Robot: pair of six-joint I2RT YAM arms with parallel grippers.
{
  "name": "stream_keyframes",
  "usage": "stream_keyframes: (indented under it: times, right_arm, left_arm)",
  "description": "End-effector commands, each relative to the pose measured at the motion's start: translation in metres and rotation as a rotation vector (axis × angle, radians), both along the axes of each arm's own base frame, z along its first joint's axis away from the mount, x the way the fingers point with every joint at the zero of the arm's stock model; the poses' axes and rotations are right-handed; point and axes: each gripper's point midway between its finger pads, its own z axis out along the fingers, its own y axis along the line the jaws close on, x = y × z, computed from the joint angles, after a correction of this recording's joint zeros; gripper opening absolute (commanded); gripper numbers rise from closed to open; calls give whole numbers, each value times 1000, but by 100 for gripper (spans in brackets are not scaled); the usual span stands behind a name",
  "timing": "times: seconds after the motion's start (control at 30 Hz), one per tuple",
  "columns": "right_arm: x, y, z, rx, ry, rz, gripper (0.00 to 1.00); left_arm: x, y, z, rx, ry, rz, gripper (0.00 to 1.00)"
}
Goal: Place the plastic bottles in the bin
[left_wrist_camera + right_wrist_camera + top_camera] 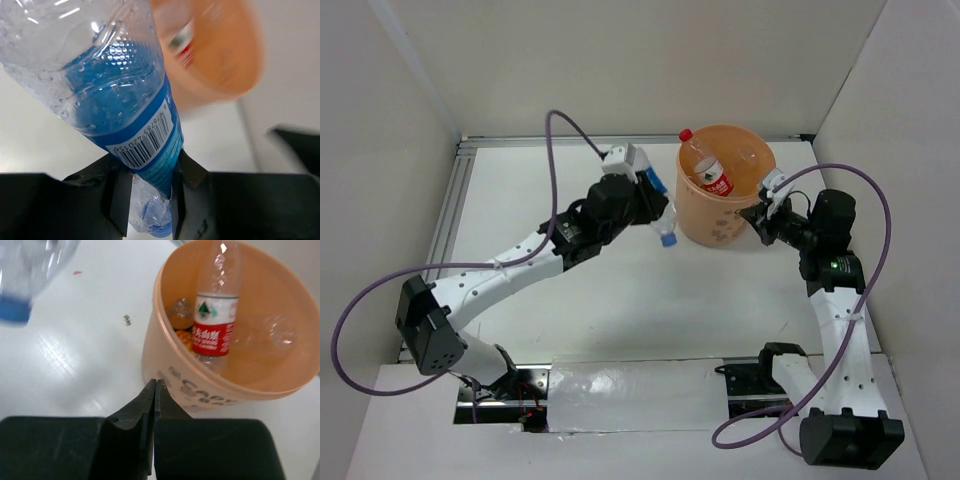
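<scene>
My left hand is clamped on a blue-labelled bottle. Its black fingers pinch the glossy label just below the barcode, and the crumpled neck and blue cap poke out on the near side. The clear plastic is ribbed and dimpled, with droplets on the wall. The left wrist view shows this grip. From above, I see the bottle held off the white desk, cap end down, just left of the bin.

The bin is a round, translucent orange bucket standing at the far side of the desk, right of centre. A red-labelled bottle leans inside it. The overhead view shows its red cap reaching the far-left rim. The right wrist view looks deeper and shows other clear, crushed bottles around it, something orange low down, and dark lettering on the bin's outer wall.

My right hand has its fingers pressed together on nothing, and it hangs just beside the bin's right wall.
</scene>
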Motion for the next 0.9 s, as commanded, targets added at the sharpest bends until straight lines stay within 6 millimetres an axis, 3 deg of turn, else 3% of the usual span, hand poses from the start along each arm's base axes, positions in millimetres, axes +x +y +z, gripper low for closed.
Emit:
stream_keyframes:
  times: [0.0, 0.13, 0.17, 0.2, 0.27, 0.3, 0.37, 0.4, 0.43, 0.47, 0.5, 0.57, 0.63, 0.73, 0.8, 0.87]
  right_arm:
    - [-22, -1, -25, -33, 77, 10, 0]
    - [-48, 6, -47, -118, 59, 107, 0]
    - [-51, 6, -55, -133, 75, 118, 0]
    - [-56, 7, -62, -134, 87, 133, 0]
    - [-61, 6, -75, -146, 127, 137, 0]
    - [-64, 6, -83, -151, 147, 144, 0]
    - [-66, 6, -87, -150, 151, 145, 0]
    - [-67, 7, -92, -148, 163, 146, 0]
    - [-67, 7, -92, -148, 163, 146, 0]
    - [-68, 7, -95, -136, 182, 141, 3]
    - [-67, 7, -94, -137, 174, 141, 12]
    - [-68, 7, -95, -136, 182, 141, 19]
    - [-69, 7, -99, -134, 191, 142, 63]
    - [-70, 6, -103, -123, 226, 130, 96]
    - [-68, 7, -101, -98, 234, 115, 100]
    - [-62, 2, -101, -71, 253, 56, 100]
  left_arm:
    - [30, -11, 84, -61, -274, 20, 0]
    - [58, -50, 111, -99, -349, -14, 2]
    - [63, -58, 136, -132, -392, -21, 3]
    - [72, -76, 118, -113, -373, -33, 4]
    - [81, -89, 126, -135, -391, -41, 6]
    - [85, -94, 147, -170, -422, -36, 9]
    - [102, -105, 126, -110, -414, 7, 14]
    - [104, -110, 137, -119, -434, 21, 23]
    - [110, -112, 132, -102, -438, 35, 31]
    - [120, -117, 110, -54, -418, 55, 41]
    - [122, -119, 109, -47, -413, 54, 53]
    - [128, -122, 94, -10, -400, 61, 75]
    - [129, -123, 95, -3, -405, 59, 97]
    - [122, -119, 109, -13, -422, 41, 100]
    - [113, -116, 127, -40, -456, 14, 100]
    - [96, -98, 152, -43, -502, -4, 100]
